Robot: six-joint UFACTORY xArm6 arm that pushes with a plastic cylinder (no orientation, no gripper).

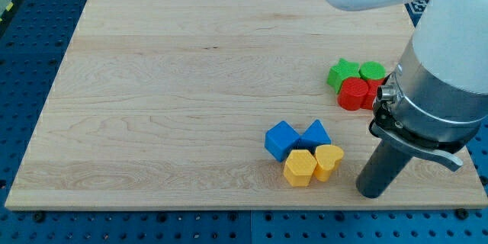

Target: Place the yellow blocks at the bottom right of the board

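Observation:
Two yellow blocks lie side by side near the board's bottom edge, right of centre: a yellow hexagon block (300,168) and a yellow heart-shaped block (328,161), touching each other. My tip (371,193) rests on the board to the right of the yellow heart block, with a small gap between them. Two blue blocks, a blue cube (280,139) and a second blue block (316,134), touch the yellow blocks from above.
At the view's right, a green star block (342,72), a green round block (372,71) and a red round block (354,94) form a cluster, with another red block partly hidden behind the arm. The arm's large body covers the board's right side.

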